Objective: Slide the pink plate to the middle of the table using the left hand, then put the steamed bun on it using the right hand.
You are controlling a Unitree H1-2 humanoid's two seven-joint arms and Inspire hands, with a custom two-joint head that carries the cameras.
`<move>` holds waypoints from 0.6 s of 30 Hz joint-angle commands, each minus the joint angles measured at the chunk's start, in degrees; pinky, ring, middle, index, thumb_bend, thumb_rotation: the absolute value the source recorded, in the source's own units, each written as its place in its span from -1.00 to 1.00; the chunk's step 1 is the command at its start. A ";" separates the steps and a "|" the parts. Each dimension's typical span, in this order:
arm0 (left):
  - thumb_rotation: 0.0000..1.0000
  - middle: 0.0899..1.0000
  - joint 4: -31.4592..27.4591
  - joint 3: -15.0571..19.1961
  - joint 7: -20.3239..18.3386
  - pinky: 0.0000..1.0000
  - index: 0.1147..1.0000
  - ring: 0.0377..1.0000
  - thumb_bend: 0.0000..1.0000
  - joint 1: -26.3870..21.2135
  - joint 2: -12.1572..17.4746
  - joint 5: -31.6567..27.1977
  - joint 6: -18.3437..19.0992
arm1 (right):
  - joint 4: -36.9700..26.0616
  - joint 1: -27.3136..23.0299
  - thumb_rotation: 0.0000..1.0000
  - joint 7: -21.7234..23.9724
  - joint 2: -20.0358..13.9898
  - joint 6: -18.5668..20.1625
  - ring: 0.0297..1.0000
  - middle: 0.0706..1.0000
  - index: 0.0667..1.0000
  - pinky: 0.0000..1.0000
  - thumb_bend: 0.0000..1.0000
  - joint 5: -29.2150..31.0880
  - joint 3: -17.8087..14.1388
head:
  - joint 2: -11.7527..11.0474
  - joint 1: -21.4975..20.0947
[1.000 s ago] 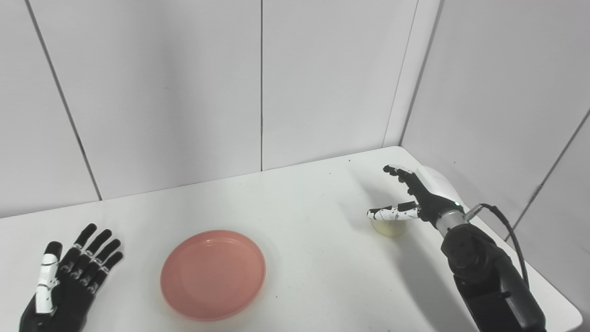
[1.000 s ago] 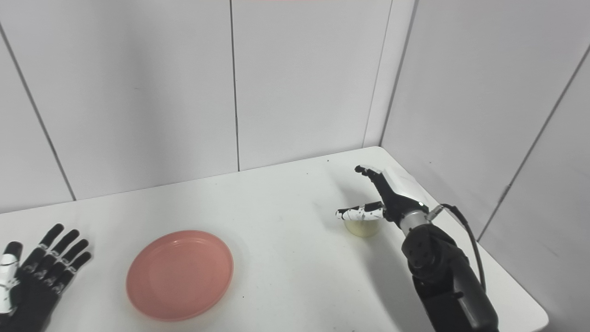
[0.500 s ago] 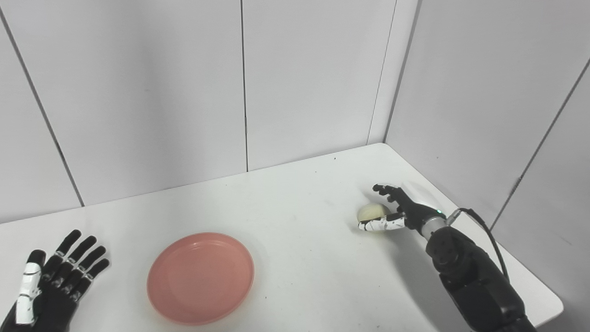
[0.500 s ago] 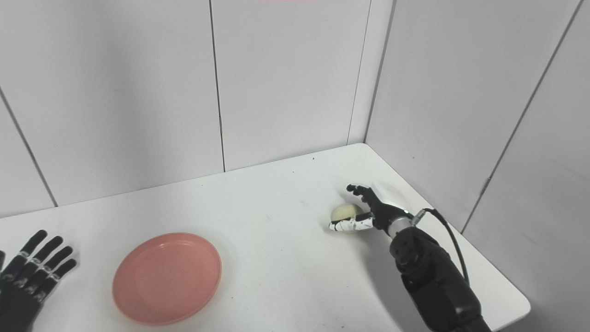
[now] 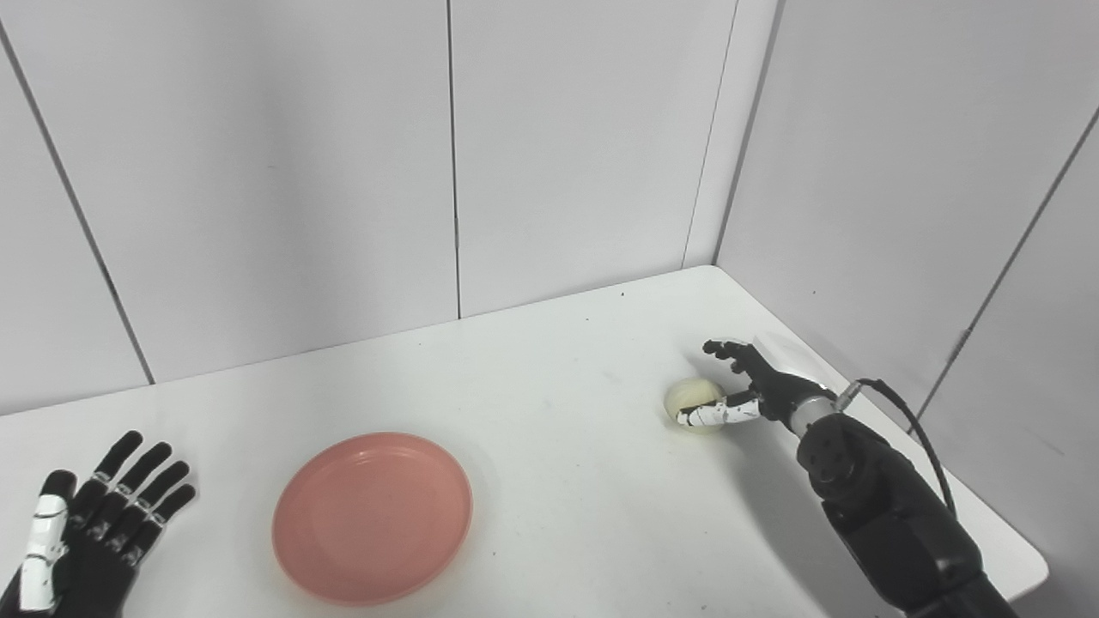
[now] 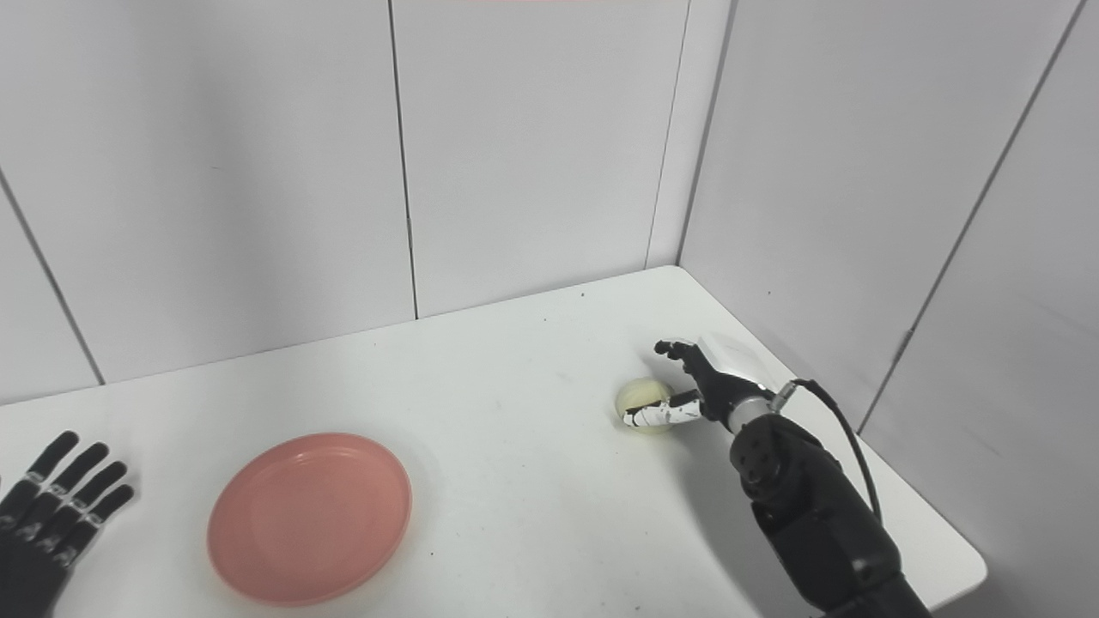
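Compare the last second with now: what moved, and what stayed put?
The right hand came down from above the steamed bun to its level; its thumb and fingers now flank the bun, not yet closed on it. The camera shifted too. The pink plate and the open left hand stayed where they were on the table.

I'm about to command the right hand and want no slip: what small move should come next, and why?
Probably close the fingers around the steamed bun. The right hand is open beside it, thumb low along its near side and fingers arched past its far side, with no grip visible yet. The pink plate lies bare, apart from the open left hand.
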 commanded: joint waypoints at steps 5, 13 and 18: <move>0.64 0.75 0.65 -0.28 3.19 0.71 0.77 0.70 0.36 4.66 1.08 1.37 7.55 | -0.49 -2.98 -0.06 0.50 -3.32 0.56 0.71 0.73 0.64 0.49 1.00 -2.01 1.80 | 0.52 0.04; 0.63 0.75 -1.78 -0.47 3.88 0.70 0.77 0.71 0.35 5.35 1.30 0.86 8.98 | 0.49 -3.76 -0.03 1.56 -4.54 0.80 0.74 0.73 0.59 0.58 1.00 -4.07 4.06 | 1.05 0.18; 0.63 0.74 -3.09 -0.53 3.99 0.68 0.76 0.70 0.35 5.80 1.50 0.62 9.92 | 0.06 -4.66 -0.21 4.41 -3.22 0.99 0.67 0.68 0.61 0.49 1.00 -6.01 3.55 | 1.45 0.18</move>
